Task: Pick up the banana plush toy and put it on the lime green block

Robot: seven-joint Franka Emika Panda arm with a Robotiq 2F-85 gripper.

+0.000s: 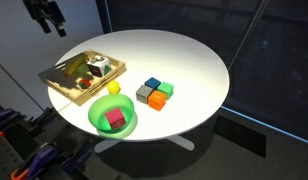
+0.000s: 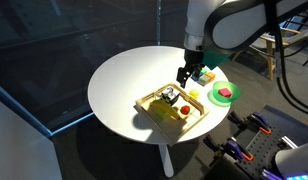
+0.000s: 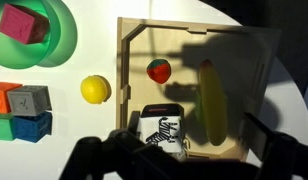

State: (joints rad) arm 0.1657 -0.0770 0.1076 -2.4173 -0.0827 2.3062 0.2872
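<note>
The banana plush toy (image 3: 211, 100) lies lengthwise in a wooden tray (image 3: 129, 60), beside a zebra-print box (image 3: 164, 130) and a small red-and-green ball (image 3: 159, 70). The lime green block (image 1: 165, 89) stands on the white table in a cluster with blue (image 1: 152, 84), grey (image 1: 144, 95) and orange (image 1: 157, 101) cubes. In the wrist view it shows at the left edge (image 3: 2, 127). My gripper (image 3: 184, 165) hangs high above the tray, open and empty. It also shows in both exterior views (image 1: 51, 27) (image 2: 184, 76).
A yellow ball (image 3: 94, 89) lies between the tray and the cubes. A round green bowl (image 1: 97, 122) holding a magenta cube (image 1: 115, 119) stands near the table's front edge. The round white table (image 1: 184, 55) has bare surface behind the cubes.
</note>
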